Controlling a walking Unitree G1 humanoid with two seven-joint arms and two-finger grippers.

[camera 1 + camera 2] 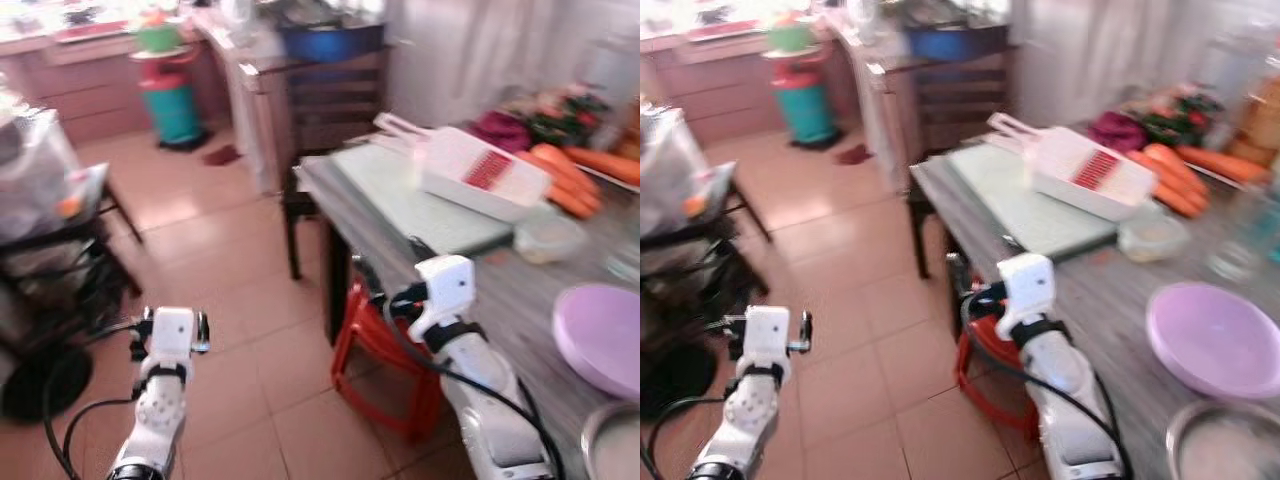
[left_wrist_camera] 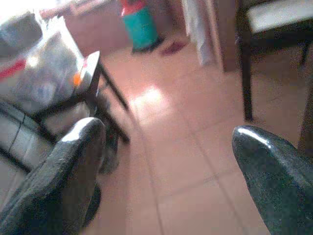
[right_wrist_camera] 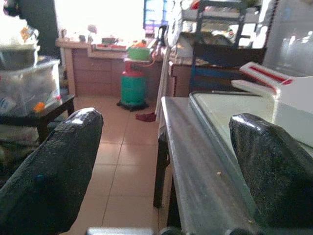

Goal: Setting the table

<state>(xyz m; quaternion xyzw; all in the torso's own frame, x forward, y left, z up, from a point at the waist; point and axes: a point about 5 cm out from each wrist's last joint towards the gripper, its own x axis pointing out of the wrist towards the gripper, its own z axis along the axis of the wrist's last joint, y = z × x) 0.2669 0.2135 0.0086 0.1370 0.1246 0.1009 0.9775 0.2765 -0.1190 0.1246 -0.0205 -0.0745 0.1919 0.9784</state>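
Right hand spread, empty, at bench edge; left hand spread over the floor. Risk: clipping edge, nudging plate.

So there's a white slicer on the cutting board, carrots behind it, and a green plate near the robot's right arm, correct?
Not quite: the plate is lilac, not green, as the right eye view shows. The rest holds: the white slicer lies on the cutting board, the carrots lie behind it, and the plate sits near the right arm.
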